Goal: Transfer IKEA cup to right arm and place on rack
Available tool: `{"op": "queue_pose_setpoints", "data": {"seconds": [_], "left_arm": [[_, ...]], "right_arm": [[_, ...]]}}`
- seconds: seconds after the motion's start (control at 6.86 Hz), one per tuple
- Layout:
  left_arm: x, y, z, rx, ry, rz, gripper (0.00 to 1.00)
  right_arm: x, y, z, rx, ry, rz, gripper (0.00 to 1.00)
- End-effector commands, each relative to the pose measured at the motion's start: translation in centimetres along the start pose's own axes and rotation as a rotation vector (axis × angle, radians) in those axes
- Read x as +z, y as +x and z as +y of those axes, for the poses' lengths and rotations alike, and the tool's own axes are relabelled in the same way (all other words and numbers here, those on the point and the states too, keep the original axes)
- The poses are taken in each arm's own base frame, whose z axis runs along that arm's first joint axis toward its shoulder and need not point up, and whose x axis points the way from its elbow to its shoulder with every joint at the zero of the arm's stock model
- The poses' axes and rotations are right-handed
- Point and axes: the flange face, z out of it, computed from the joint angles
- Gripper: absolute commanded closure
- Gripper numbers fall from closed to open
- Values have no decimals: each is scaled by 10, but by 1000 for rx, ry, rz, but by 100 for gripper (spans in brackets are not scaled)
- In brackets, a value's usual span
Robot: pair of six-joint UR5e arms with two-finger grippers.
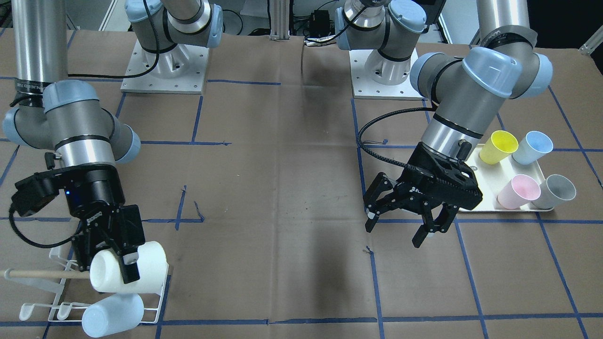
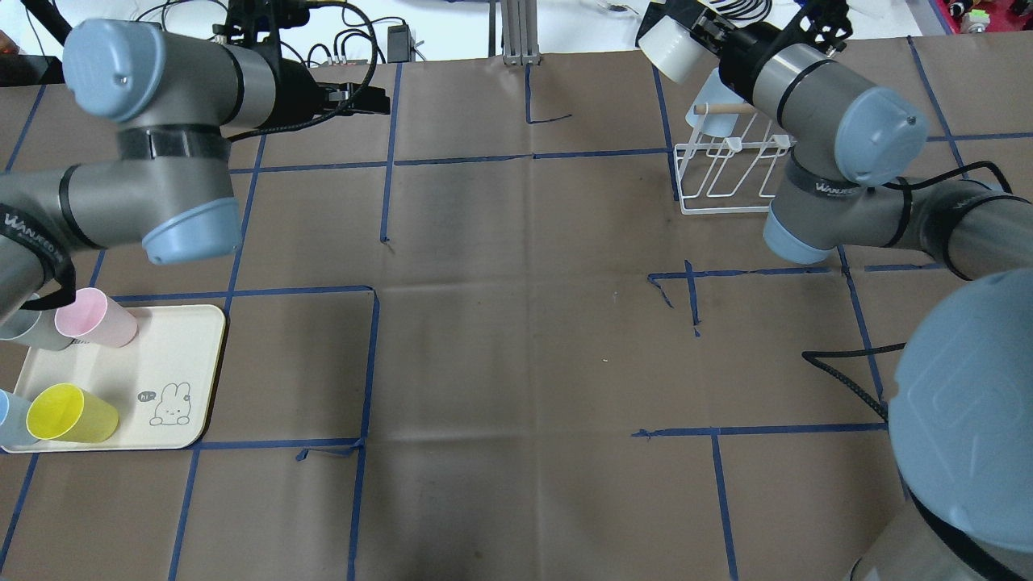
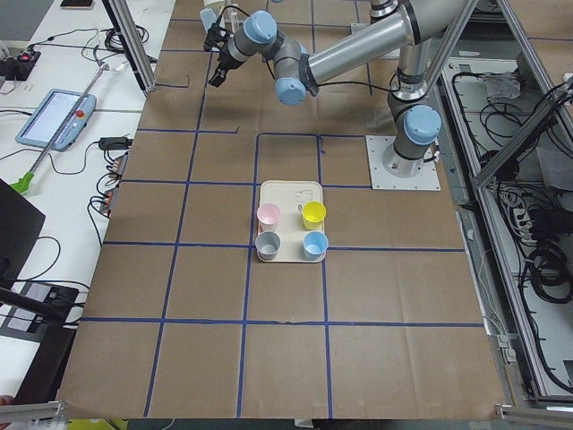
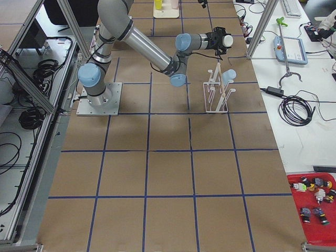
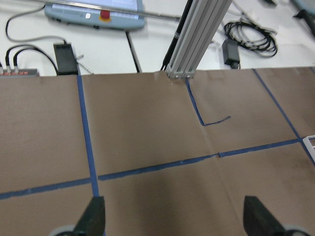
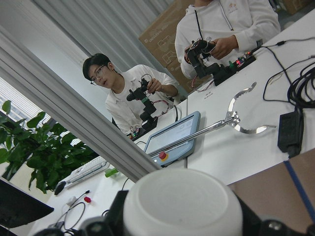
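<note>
A white IKEA cup lies sideways in my right gripper, which is shut on it with one flat finger across its side. The cup hangs just above the white wire rack, beside the wooden dowel. In the right wrist view the cup's base fills the bottom between the fingers. A pale blue cup sits on the rack's front prongs. My left gripper hovers open and empty over the table, next to the tray; the left wrist view shows its fingertips wide apart.
A cream tray with a rabbit drawing holds yellow, blue, pink and grey cups. Blue tape lines grid the brown table. Two people with hand controllers sit beyond the table edge near the rack.
</note>
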Motion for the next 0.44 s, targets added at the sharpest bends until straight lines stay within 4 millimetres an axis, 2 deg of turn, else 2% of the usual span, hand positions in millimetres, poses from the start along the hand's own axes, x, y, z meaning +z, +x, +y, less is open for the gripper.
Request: {"op": "queue_pose_setpoints", "data": {"seconds": [0.0,0.29], "left_arm": [[-31,1,-6,-54,-349,-140,1],[-74,7,10,-92,-487,-200,1]], "right_arm": [[-10,42,-21,-277,31,68,91],[-20,96,-40,-457,38,157,91]]}}
